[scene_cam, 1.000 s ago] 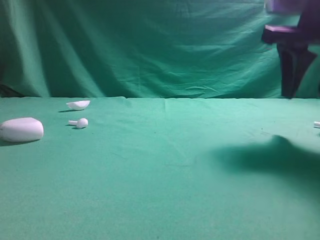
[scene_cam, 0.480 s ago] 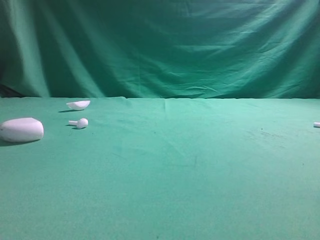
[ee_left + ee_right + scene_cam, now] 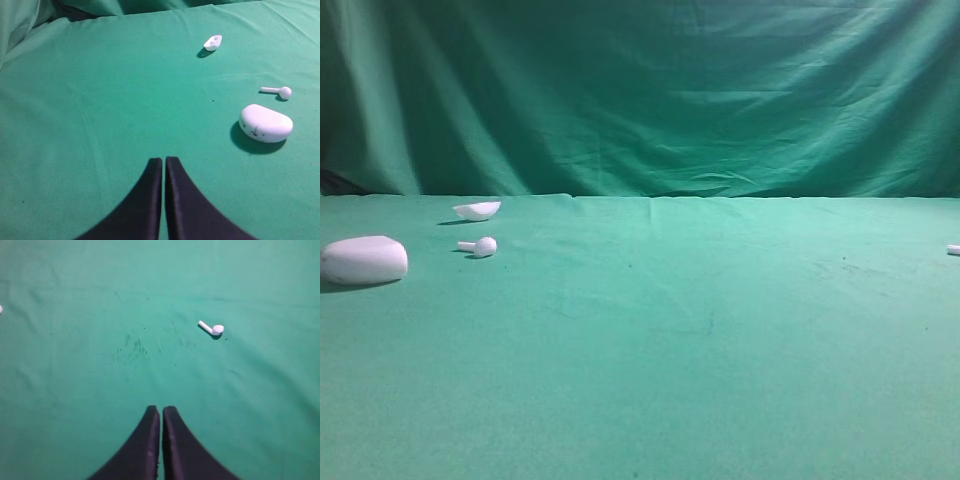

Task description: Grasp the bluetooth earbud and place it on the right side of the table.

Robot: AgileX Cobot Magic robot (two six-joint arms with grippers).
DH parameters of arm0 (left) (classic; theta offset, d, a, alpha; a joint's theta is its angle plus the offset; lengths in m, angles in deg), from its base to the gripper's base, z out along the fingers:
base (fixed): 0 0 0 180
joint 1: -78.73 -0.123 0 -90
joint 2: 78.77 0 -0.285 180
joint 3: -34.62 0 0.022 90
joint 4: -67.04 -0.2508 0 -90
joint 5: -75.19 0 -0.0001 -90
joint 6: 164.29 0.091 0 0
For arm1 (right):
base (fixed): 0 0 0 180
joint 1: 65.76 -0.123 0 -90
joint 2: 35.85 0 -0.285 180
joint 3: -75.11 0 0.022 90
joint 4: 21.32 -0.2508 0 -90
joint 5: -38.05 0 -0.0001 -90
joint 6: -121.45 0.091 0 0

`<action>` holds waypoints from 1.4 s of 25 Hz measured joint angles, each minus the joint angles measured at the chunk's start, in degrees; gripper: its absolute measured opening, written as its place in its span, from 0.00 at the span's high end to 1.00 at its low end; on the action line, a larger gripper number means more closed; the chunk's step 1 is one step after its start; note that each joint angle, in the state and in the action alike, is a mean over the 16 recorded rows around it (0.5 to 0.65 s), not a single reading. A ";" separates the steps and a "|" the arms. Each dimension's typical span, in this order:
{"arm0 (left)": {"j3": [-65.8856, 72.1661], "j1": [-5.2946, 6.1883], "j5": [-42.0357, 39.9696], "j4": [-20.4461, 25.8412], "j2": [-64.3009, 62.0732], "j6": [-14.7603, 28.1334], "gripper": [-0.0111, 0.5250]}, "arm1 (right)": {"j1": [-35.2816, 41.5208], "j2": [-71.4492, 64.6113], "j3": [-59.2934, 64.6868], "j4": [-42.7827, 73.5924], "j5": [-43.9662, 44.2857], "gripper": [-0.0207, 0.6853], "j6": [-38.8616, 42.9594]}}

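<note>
A second ago the right arm hung dark over the right end of the worktop [image 3: 720, 380] with its shadow under it; now it is gone from the exterior high view, and only the cloth and the small white things remain there. The bluetooth earbud [image 3: 212, 329] lies free on the green cloth at the far right edge of that view [image 3: 953, 249], well apart from the oval case [image 3: 363, 259], the other earbud with the round head [image 3: 480, 245] and the small white shell-like piece [image 3: 477, 209] on the left, none of which has shifted. In the right wrist view the right gripper [image 3: 161, 412] hangs above bare cloth with its fingers pressed together on nothing, the earbud ahead and to one side. The left gripper [image 3: 163, 162] likewise has its fingers shut and empty, near the case. Judged from this, the earbud is set down on the right side and released, so the task looks finished.
</note>
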 joint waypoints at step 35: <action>0.00 0.00 0.00 -0.01 0.00 0.00 0.98 | 3.83 52.24 39.17 3.98 -27.94 0.97 -0.82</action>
